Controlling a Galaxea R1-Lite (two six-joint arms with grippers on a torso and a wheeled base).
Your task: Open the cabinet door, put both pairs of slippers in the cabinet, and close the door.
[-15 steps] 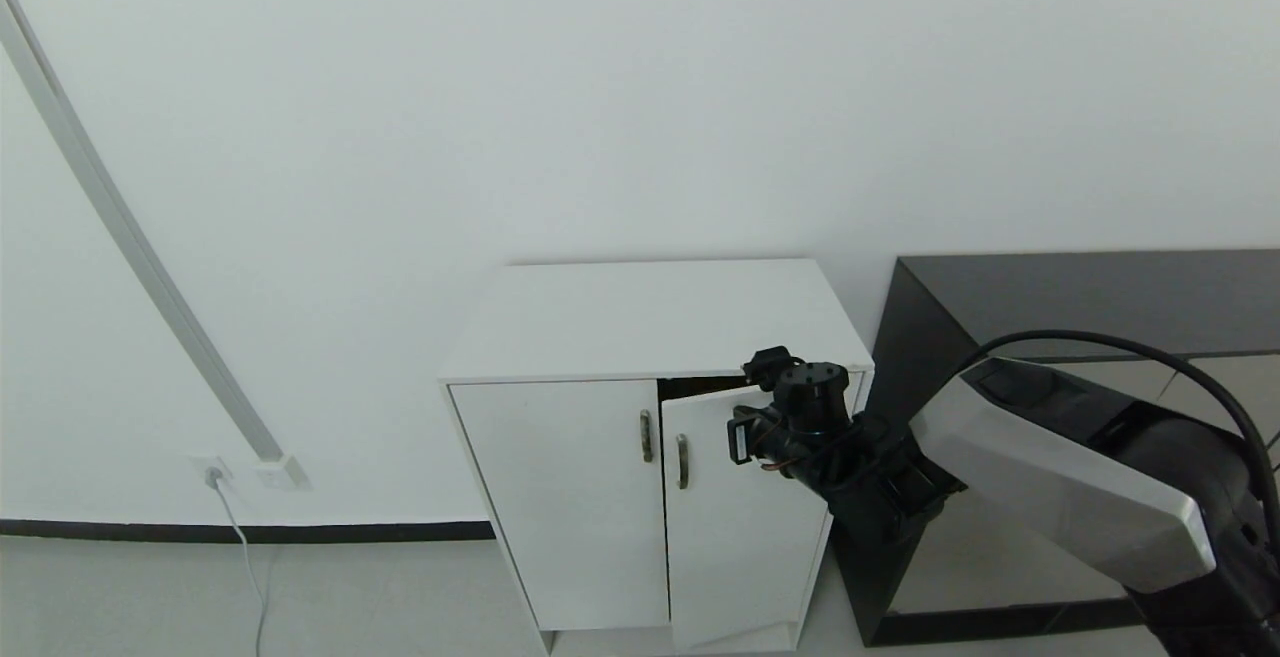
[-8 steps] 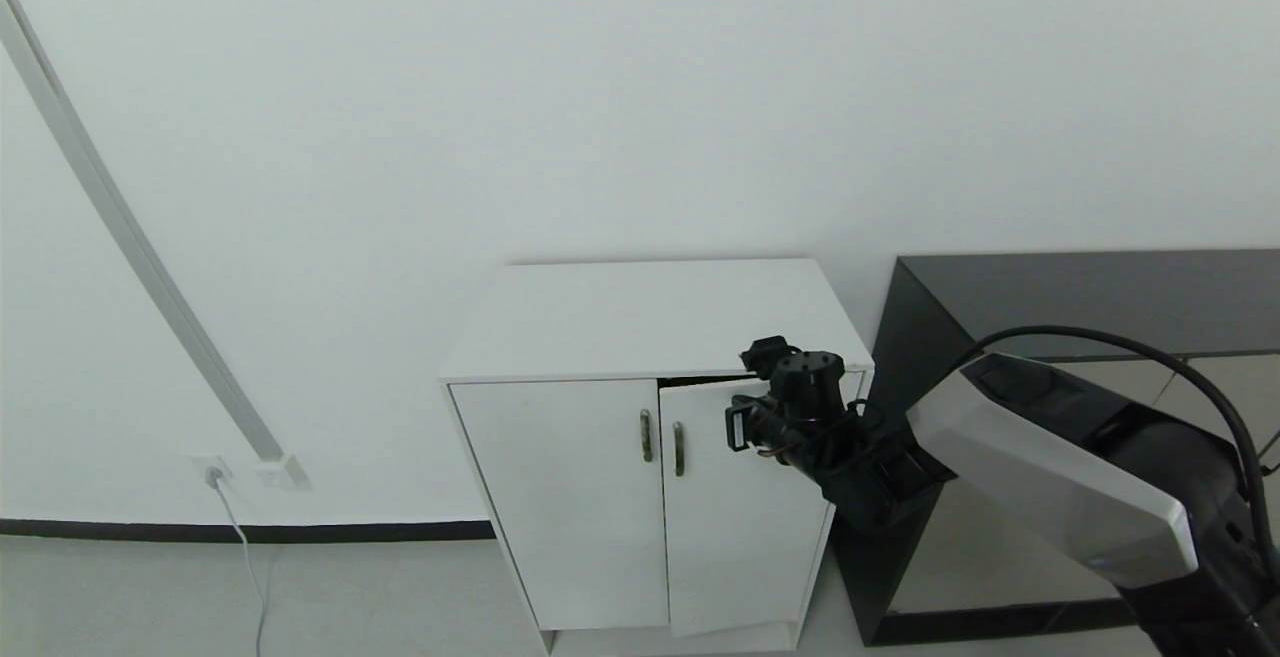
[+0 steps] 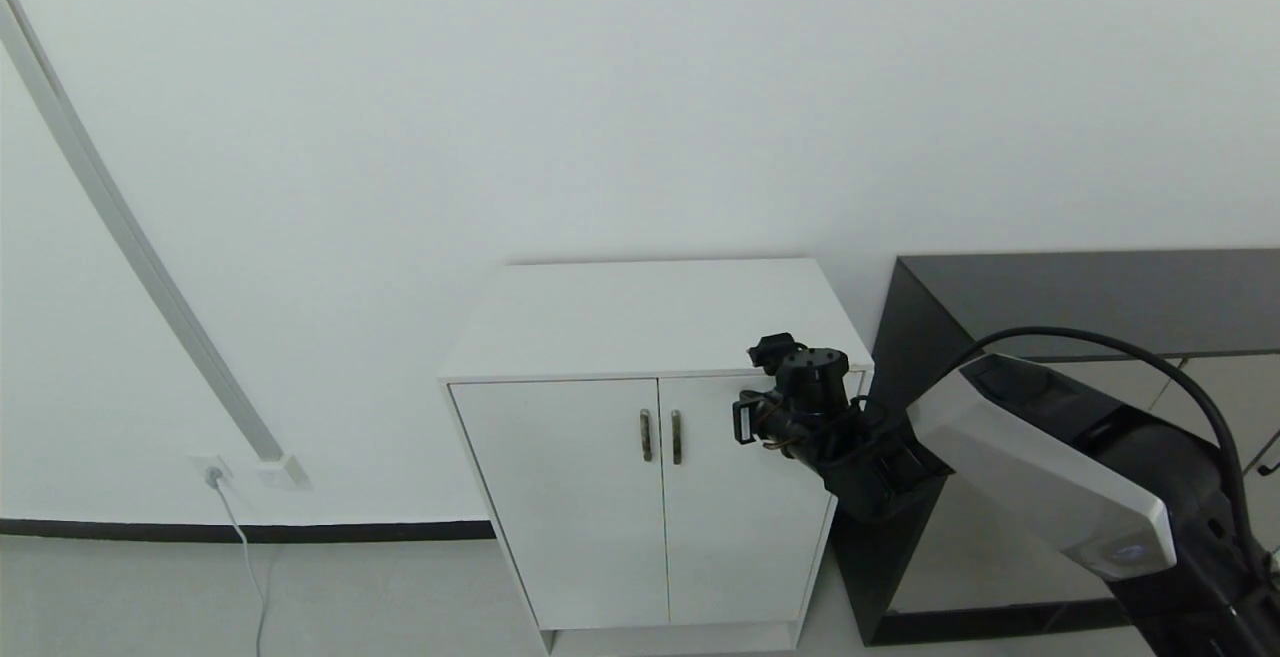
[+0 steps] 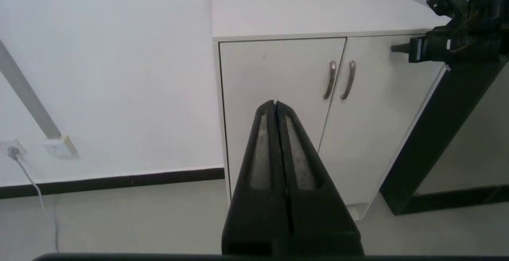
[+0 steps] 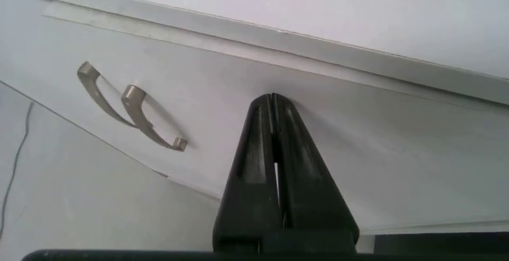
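Now the cabinet (image 3: 640, 322) stands against the wall (image 3: 640, 87), doors shut, its inside hidden. The right gripper (image 5: 274, 102), jaws closed, touches the right door (image 3: 745, 537). The left gripper (image 4: 275, 106), closed too, hangs back.

bare white-walled room, white cabinet (image 3: 650, 437), wall socket (image 3: 210, 472), dark-framed cabinet (image 3: 1060, 417)
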